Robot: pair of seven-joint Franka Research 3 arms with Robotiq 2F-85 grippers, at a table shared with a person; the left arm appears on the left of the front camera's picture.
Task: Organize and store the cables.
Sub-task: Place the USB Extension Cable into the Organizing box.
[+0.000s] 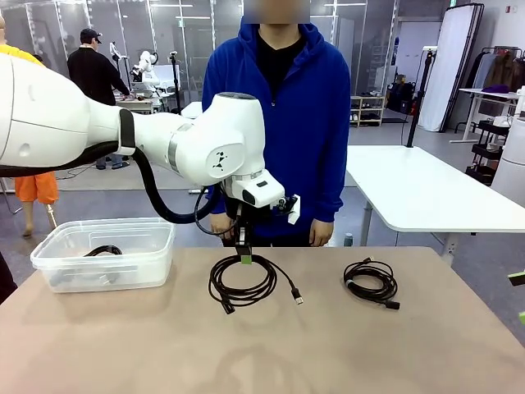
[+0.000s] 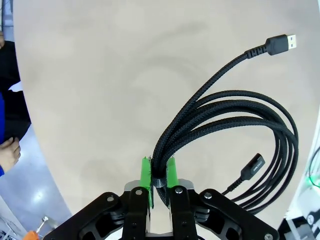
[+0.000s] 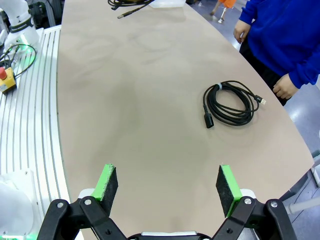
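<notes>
On the bench (image 1: 328, 353), a tub (image 1: 156, 254) sat at the left with one coiled cable (image 1: 102, 249) in it. A second coil (image 1: 242, 287) hung above the middle, right of the tub, with the robot's left hand (image 1: 244, 257) clamped on its far edge. A third coil (image 1: 371, 283) lay further right, apart. A person (image 1: 279, 123) stood behind the bench. The right hand (image 3: 167, 182) hung above the bench, the third coil well ahead.

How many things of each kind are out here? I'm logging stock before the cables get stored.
Thin black coiled cables: 3 (binned cable, held cable in the left hand, loose cable)
Clear plastic bin: 1
Total: 4
</notes>
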